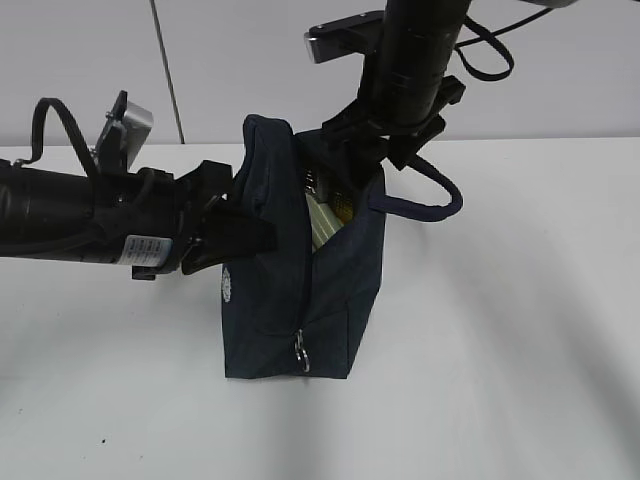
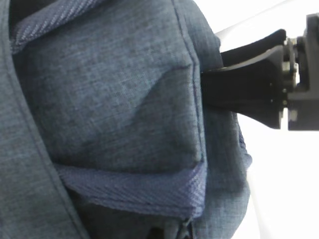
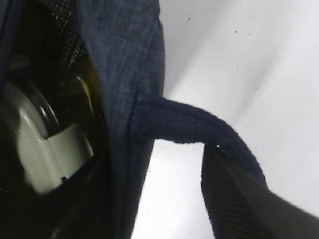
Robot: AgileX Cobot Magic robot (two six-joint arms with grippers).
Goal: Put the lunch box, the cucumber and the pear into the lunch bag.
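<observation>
Where the bag (image 1: 300, 290) stands upright on the white worktop (image 1: 500, 350), its top gapes open and the box (image 1: 325, 222) shows inside as a pale sliver, with a yellowish patch beside it too small to name. The left end effector (image 1: 240, 225) comes in from the left and is clenched on the bag's upper left wall, pinching the fabric. The right end effector (image 1: 365, 145) hangs over the mouth from above, its jaws apart; whether it grips anything cannot be told from outside. One handle (image 1: 425, 195) loops out to the right, just beside that end effector.

The left wrist view fills with navy cloth (image 2: 114, 109) folded over a hem, one black finger (image 2: 244, 94) pressed into the fabric edge; the interior is hidden there. The right wrist view looks down past the bag wall (image 3: 124, 64) into the dark inside, where the box's sage lid clip (image 3: 45, 154) lies low, and the handle (image 3: 199, 124) crosses over one dark finger (image 3: 234, 199) outside the bag.
</observation>
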